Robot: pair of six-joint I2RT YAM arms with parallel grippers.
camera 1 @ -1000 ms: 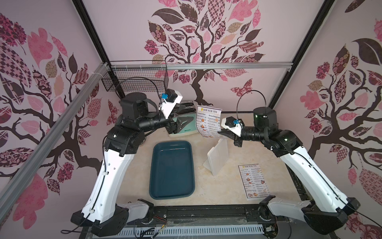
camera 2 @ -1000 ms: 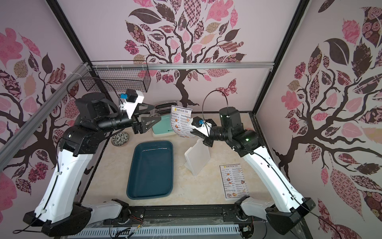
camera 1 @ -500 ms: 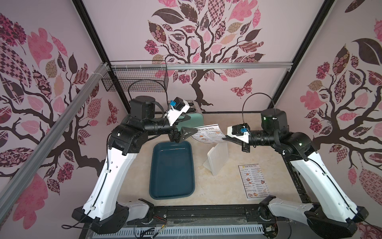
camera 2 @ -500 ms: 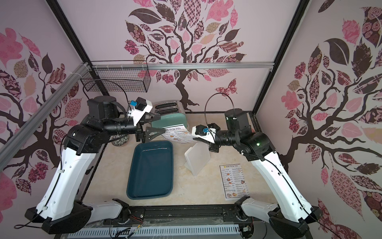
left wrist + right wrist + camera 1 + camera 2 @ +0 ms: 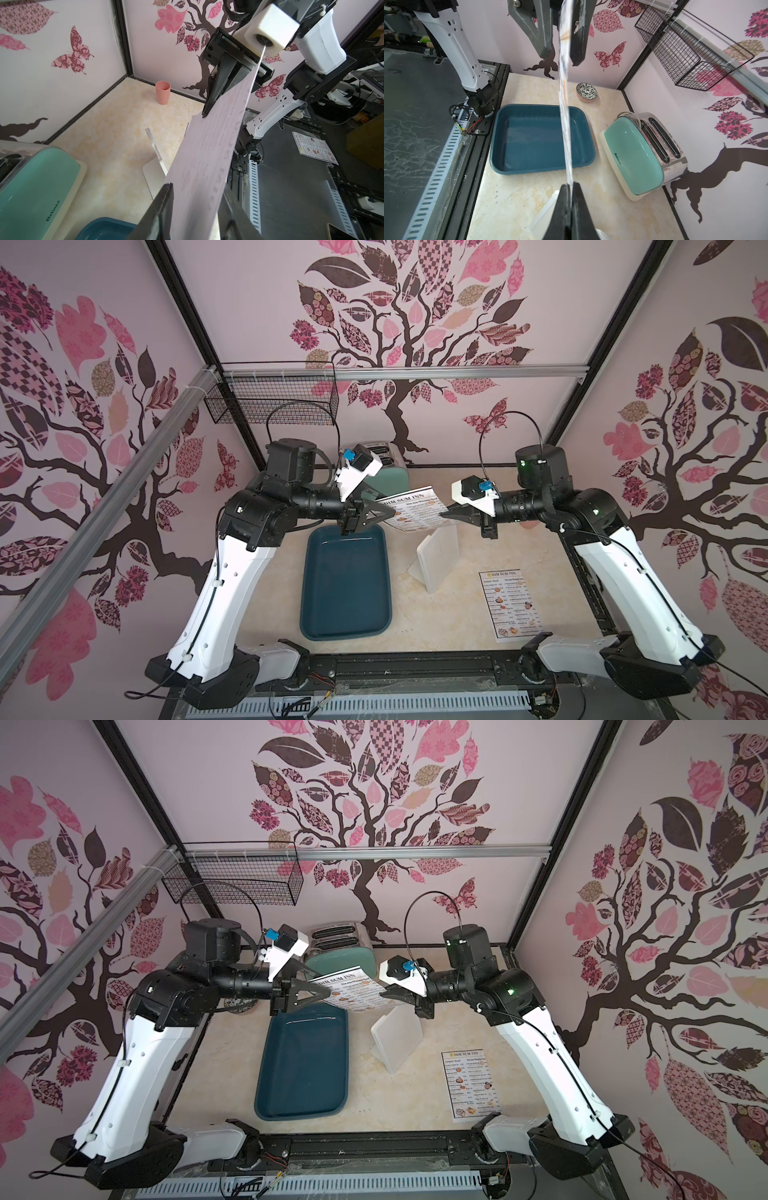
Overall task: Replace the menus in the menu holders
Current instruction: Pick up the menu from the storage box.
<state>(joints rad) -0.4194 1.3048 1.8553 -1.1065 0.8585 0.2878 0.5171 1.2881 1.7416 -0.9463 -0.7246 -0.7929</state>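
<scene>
Obs: held menu is in the air, spanning both hands. The right gripper is pinched tight on one edge. The left gripper straddles the opposite edge, jaws apart, not clamped. The menu holder stands just below the right gripper and looks blank. The second menu lies flat, well below that hand. Judgement: insertion not yet done. Holder's slot not discernible; right wrist view gives the sheet edge-on only.
</scene>
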